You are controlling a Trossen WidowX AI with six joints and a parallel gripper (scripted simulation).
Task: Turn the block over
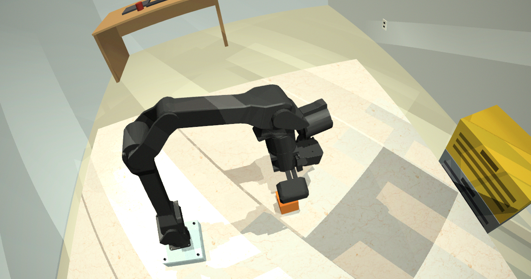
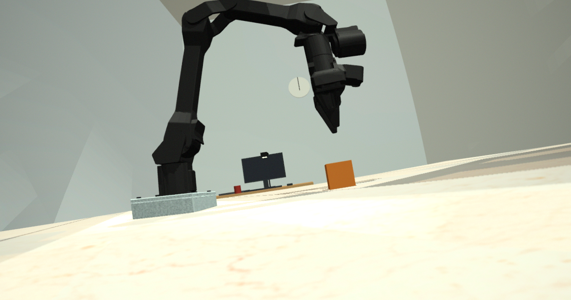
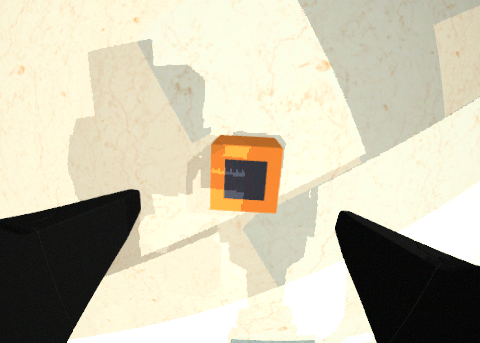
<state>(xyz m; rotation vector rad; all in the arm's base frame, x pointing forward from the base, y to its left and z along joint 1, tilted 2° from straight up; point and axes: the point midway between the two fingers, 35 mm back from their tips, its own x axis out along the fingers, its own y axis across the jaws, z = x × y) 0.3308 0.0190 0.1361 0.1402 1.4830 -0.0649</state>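
An orange block (image 1: 288, 207) (image 2: 340, 174) (image 3: 220, 190) rests on the marble table (image 1: 371, 188) (image 2: 319, 238) (image 3: 334, 23). In the wrist view a dark square mark (image 3: 246, 179) shows on its top face, facing up. My gripper (image 1: 292, 192) (image 2: 332, 128) (image 3: 239, 212) is open wide and empty. It points down and hangs right above the block, a clear gap over it in the exterior view. In the top view a finger hides the block's top.
The arm's base plate (image 1: 183, 246) (image 2: 173, 204) sits on the table left of the block. A yellow and grey box (image 1: 490, 166) stands off the table's right edge. A wooden desk (image 1: 155, 13) with a monitor (image 2: 263, 167) stands far behind.
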